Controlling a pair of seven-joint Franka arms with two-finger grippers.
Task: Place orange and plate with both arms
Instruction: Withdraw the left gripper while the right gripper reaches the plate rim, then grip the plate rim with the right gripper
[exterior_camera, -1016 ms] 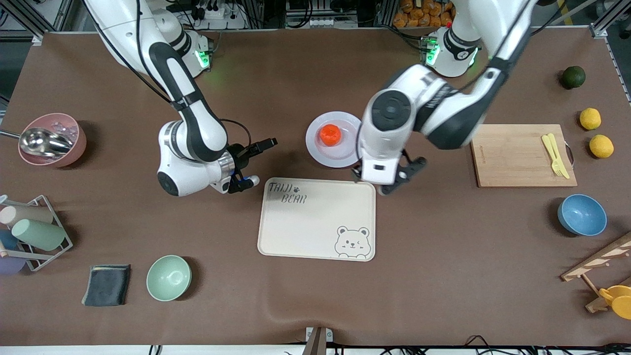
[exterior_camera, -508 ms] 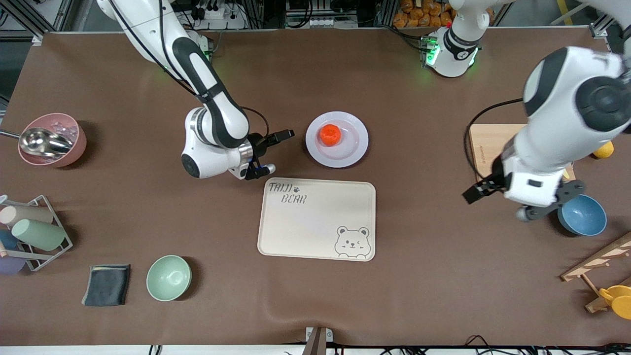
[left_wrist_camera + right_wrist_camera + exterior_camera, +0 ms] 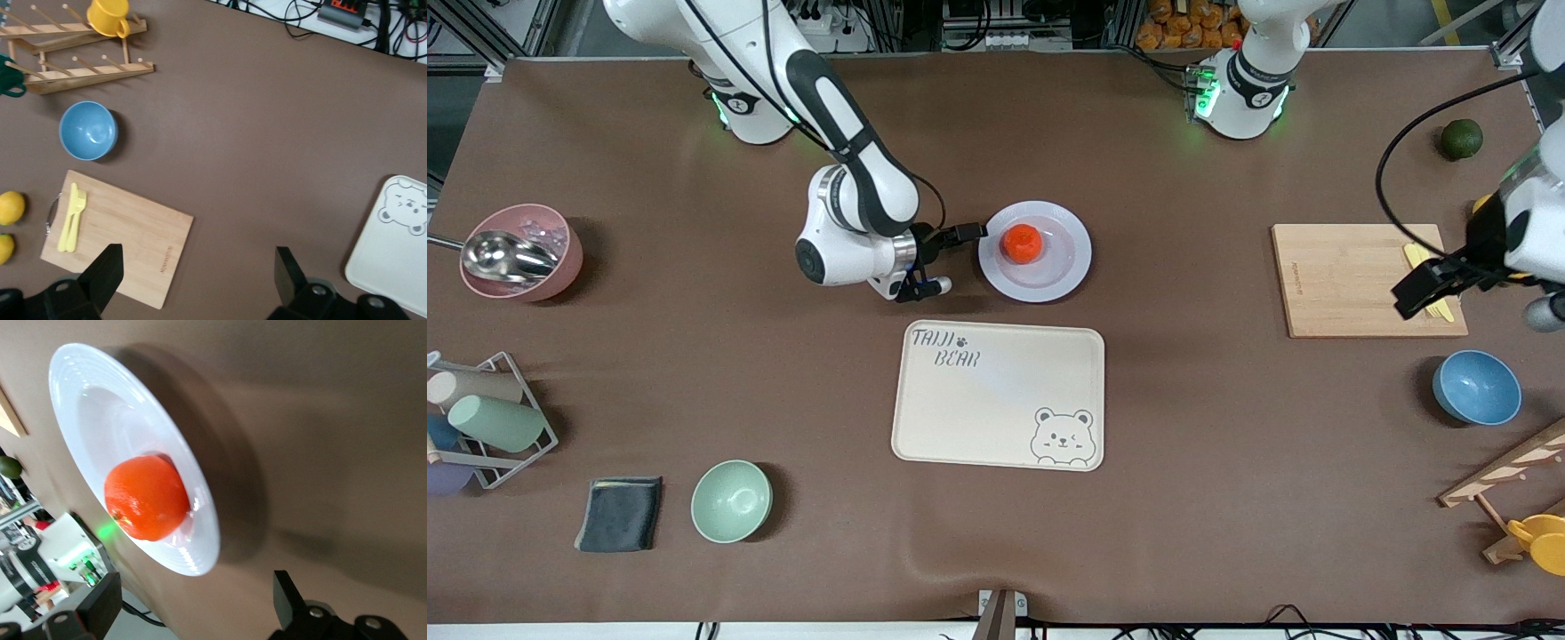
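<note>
The orange (image 3: 1022, 243) sits on the pale plate (image 3: 1063, 267), just farther from the front camera than the bear tray. My right gripper (image 3: 958, 258) is open and low beside the plate's rim, on the side toward the right arm's end of the table. In the right wrist view the orange (image 3: 147, 498) and plate (image 3: 87, 407) lie just ahead of the open right gripper (image 3: 193, 607), with nothing between its fingers. My left gripper (image 3: 1485, 302) is open and empty, up over the end of the cutting board. In the left wrist view the left gripper (image 3: 197, 280) is over the edge of the board.
The cream bear tray (image 3: 998, 394) lies mid-table. A cutting board (image 3: 1343, 280) with yellow cutlery (image 3: 1427, 280), a blue bowl (image 3: 1476, 387), a dark green fruit (image 3: 1461, 139) and a wooden rack (image 3: 1512, 498) are at the left arm's end. A mint bowl (image 3: 731, 500), a pink bowl (image 3: 520, 252) and a cup rack (image 3: 480, 418) are at the right arm's end.
My left arm has swung away from the plate to the cutting board end of the table. My right gripper has moved up to the plate's rim. The plate and orange have not moved.
</note>
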